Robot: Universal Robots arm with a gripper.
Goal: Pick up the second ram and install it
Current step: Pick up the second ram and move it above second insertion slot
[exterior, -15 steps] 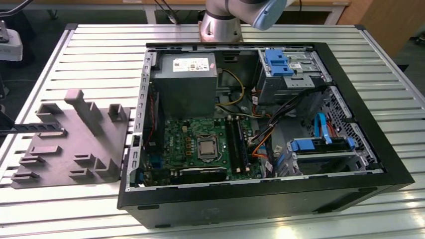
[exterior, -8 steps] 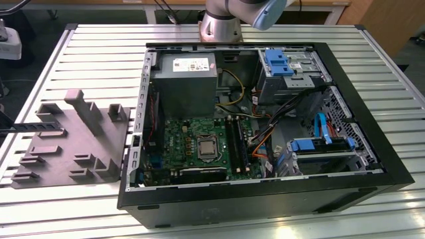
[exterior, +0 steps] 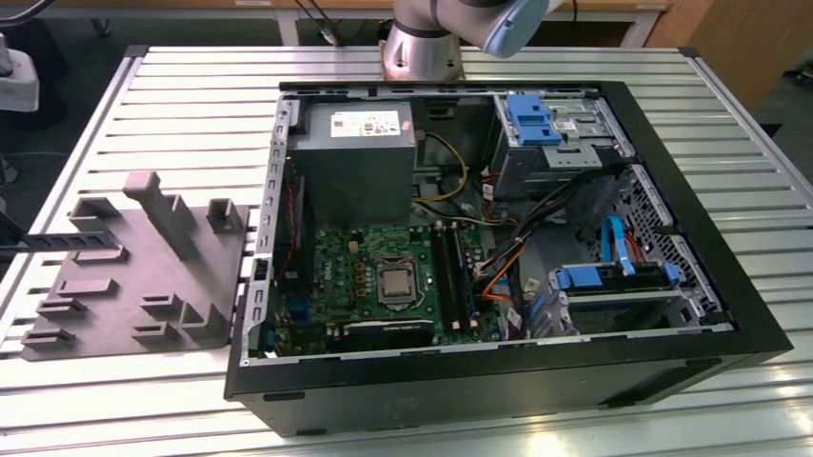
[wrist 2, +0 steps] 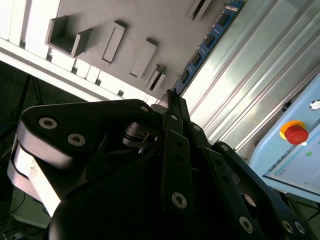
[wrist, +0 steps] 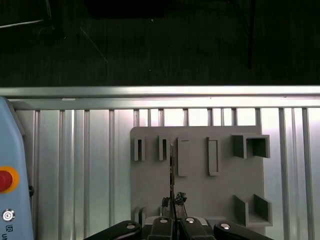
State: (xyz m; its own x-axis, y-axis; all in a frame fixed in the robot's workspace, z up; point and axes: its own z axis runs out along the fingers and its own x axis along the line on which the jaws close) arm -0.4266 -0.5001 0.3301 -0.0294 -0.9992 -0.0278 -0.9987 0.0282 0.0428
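Note:
My gripper (wrist: 172, 204) is shut on the second ram (wrist: 171, 167), a thin board that shows edge-on in the first wrist view, sticking out from the fingertips over the grey holder block (wrist: 200, 190). In the second wrist view the ram (wrist 2: 207, 42) is a dark bluish strip with small chips, running away from the closed gripper (wrist 2: 172, 96). In the exterior view the ram (exterior: 70, 245) hangs level above the holder block (exterior: 128, 276) at that view's left, well apart from the open computer case (exterior: 508, 381). The green motherboard (exterior: 368, 276) with its black memory slots (exterior: 451, 271) lies inside the case.
The case holds a grey power supply (exterior: 349, 152), a drive cage with blue clips (exterior: 546, 124) and loose orange and blue cables (exterior: 502, 276). Upright posts stand on the holder block. A light-blue pendant with a red button (wrist 2: 295, 134) lies on the slatted table (exterior: 178, 105).

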